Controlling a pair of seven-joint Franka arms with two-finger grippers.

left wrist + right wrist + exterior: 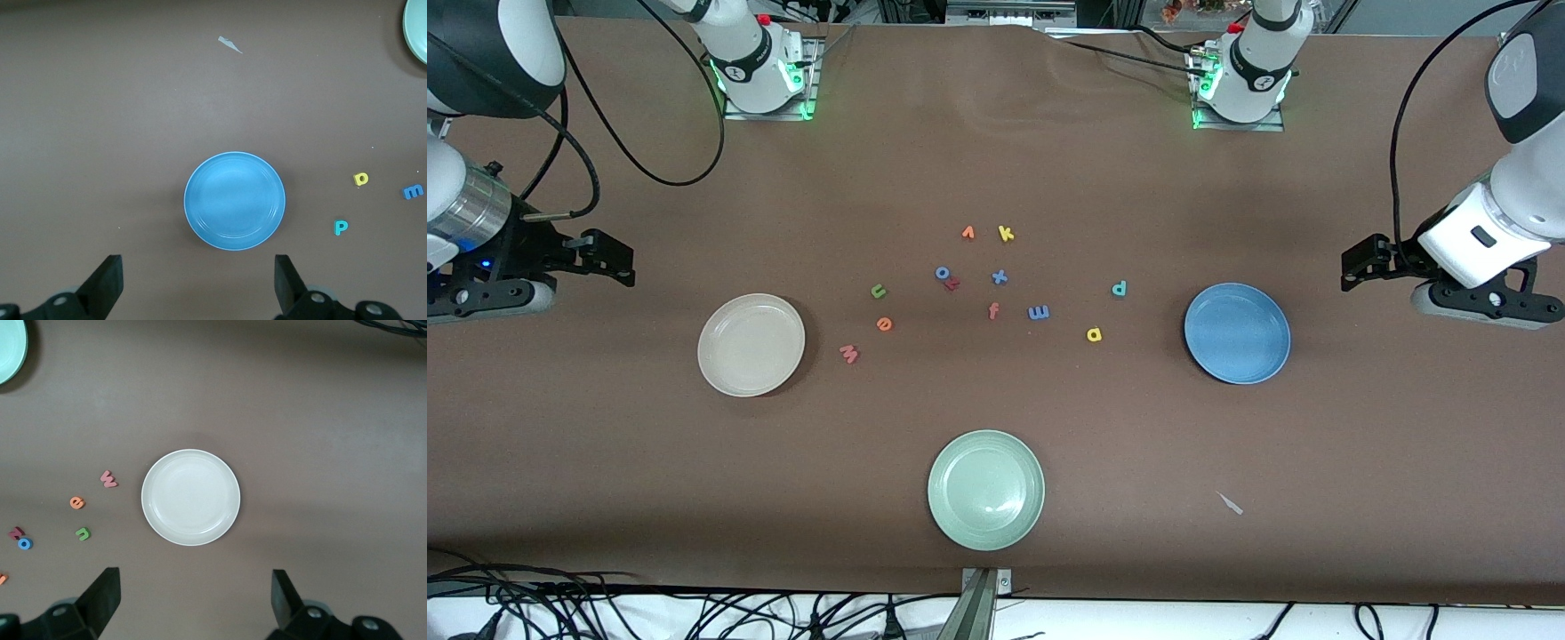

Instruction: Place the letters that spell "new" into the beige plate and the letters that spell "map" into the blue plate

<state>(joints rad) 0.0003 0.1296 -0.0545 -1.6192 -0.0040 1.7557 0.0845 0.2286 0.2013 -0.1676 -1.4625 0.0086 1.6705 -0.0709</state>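
Here, cables (605,613) are trailing along the white floor by the brown table (996,551). Left gripper (199,283), fingers apart, is hovering near the blue plate (235,201); right gripper (195,600), likewise spread, near the beige plate (191,497), the letters (960,293) lying between the plates.

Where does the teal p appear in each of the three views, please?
Front view: teal p lies on the table beside the blue plate, toward the letter cluster.
Left wrist view: teal p beside the blue plate.
Right wrist view: not in it.
Shared landmark: the blue plate.
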